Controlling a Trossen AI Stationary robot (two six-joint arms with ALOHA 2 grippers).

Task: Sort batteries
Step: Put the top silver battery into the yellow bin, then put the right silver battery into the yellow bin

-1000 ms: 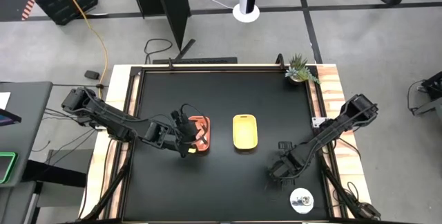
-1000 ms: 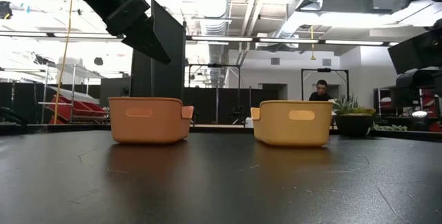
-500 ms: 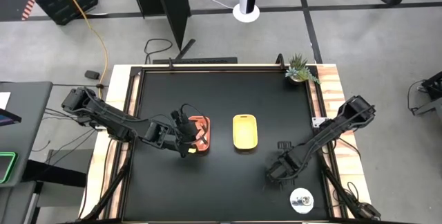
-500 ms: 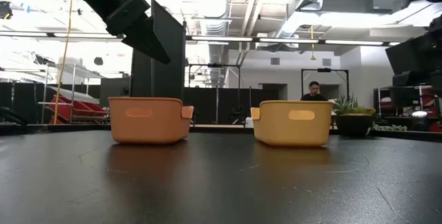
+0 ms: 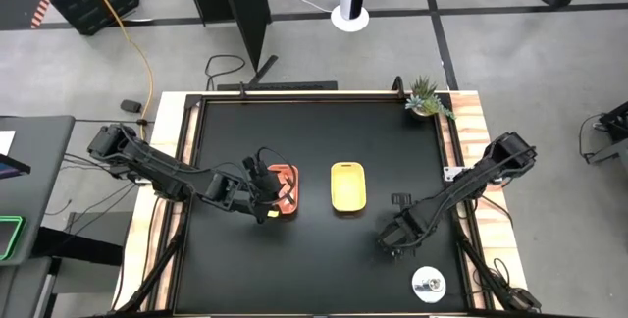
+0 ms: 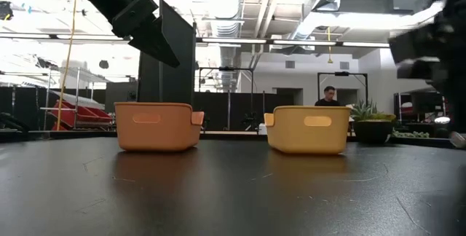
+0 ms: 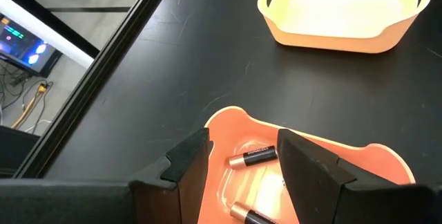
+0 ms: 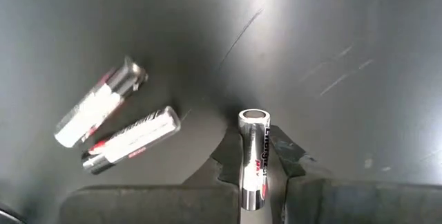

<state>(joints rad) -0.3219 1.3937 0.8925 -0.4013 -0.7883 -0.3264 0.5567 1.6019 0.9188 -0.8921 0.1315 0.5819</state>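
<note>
My left gripper (image 5: 265,200) (image 7: 242,144) hovers open over the left part of the orange tray (image 5: 284,188) (image 7: 228,127). Two batteries (image 7: 252,156) (image 7: 247,216) lie in that tray. The yellow tray (image 5: 348,186) (image 7: 343,13) stands to its right with nothing showing in it. My right gripper (image 5: 394,238) (image 8: 252,155), near the table's near right corner, is shut on a silver battery (image 8: 254,134). Two more batteries (image 8: 100,103) (image 8: 132,141) lie flat on the black table below it. My right gripper pinches the silver battery between its two fingers (image 8: 283,156). The battery lies along the fingers, and its free end (image 8: 253,117) sticks out past the fingertips. It casts a shadow on the table and looks lifted clear.
A round silvery disc (image 5: 428,283) lies at the near right corner, close to my right arm. A small potted plant (image 5: 427,97) stands at the far right corner. Black table (image 5: 324,136) lies bare between the trays and the far edge. A person (image 6: 330,96) is far behind.
My right gripper, with the battery, has shifted a little toward the table's left, toward the yellow tray. My left arm and both trays have kept still.
</note>
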